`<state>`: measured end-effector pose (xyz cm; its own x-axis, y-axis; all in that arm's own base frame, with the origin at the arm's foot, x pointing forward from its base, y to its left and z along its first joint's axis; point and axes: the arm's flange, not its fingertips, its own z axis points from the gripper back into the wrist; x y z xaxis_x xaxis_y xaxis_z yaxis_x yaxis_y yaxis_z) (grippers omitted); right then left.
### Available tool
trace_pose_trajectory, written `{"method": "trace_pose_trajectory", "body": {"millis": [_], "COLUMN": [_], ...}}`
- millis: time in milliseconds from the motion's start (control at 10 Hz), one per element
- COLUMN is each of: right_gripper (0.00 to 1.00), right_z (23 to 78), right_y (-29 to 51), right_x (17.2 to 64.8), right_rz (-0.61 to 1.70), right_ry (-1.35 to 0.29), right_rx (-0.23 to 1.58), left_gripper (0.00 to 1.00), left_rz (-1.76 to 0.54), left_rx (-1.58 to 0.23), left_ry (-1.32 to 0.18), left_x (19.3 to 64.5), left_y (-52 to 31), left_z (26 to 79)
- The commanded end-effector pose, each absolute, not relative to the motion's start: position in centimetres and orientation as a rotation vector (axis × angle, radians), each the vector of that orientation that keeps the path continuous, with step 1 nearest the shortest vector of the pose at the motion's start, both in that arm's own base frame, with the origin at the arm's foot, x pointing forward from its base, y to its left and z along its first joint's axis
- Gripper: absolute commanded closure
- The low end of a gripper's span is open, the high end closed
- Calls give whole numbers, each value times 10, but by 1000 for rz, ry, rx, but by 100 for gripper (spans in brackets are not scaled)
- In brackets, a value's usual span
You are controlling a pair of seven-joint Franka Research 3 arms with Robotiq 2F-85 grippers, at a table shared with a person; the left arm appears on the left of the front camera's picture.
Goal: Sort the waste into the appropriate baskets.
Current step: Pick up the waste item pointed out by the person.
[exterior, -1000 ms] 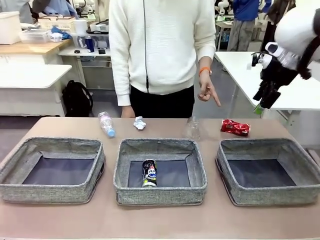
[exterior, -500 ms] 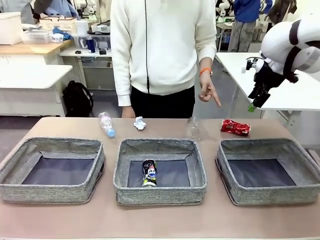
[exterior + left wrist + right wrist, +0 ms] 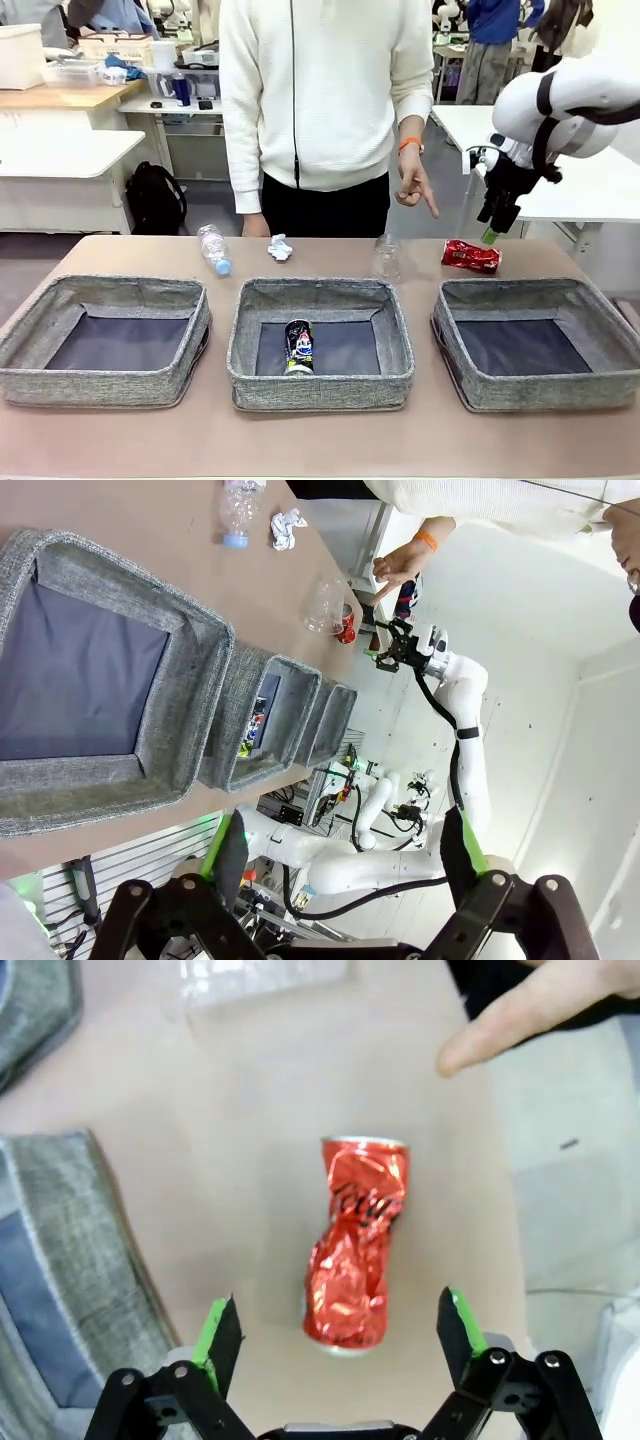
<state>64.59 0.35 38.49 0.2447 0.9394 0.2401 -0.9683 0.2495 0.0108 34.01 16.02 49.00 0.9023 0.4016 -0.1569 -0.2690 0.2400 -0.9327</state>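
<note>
The crushed red can (image 3: 470, 255) lies on the table behind the right basket (image 3: 540, 392). My right gripper (image 3: 489, 233) hangs open just above it; in the right wrist view the can (image 3: 358, 1245) lies lengthwise between the spread fingers of the gripper (image 3: 338, 1325). The crushed dark can (image 3: 298, 346) rests in the middle basket (image 3: 320, 388). The left basket (image 3: 100, 385) holds nothing. Bottle (image 3: 212, 248), paper wad (image 3: 279, 246) and clear cup (image 3: 386, 258) sit along the far edge. My left gripper (image 3: 345, 852) is open, raised and out of the front view.
A person stands at the far side, one hand (image 3: 415, 185) pointing down toward the red can; the fingertip (image 3: 520, 1015) shows beyond it. The cup (image 3: 260, 980) lies just past the can. White tables stand behind.
My right arm has swung left and down, from over the white table behind to just above the red can. The waste and baskets have stayed put.
</note>
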Motion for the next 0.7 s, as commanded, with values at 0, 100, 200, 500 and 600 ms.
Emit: {"method": "trace_pose_trajectory", "body": {"millis": [0, 100, 200, 500, 600], "right_gripper": [0, 0, 0, 0, 0], "right_z": [375, 365, 352, 331, 326], "right_y": [5, 10, 12, 20, 19], "right_x": [660, 662, 666, 668, 669], "right_rz": [1317, 1332, 1319, 1341, 1308], "right_ry": [-164, -168, -178, -129, -117], "right_rx": [204, 211, 164, 174, 119], "left_gripper": [0, 0, 0, 0, 0], "left_rz": [448, 448, 448, 448, 448], "left_rx": [-1242, -1242, -1242, -1242, -1242], "left_ry": [-131, -131, -131, -131, -131], "left_x": [338, 338, 338, 338, 338], "left_y": [162, 162, 162, 162, 162], "left_z": [490, 490, 490, 490, 490]}}
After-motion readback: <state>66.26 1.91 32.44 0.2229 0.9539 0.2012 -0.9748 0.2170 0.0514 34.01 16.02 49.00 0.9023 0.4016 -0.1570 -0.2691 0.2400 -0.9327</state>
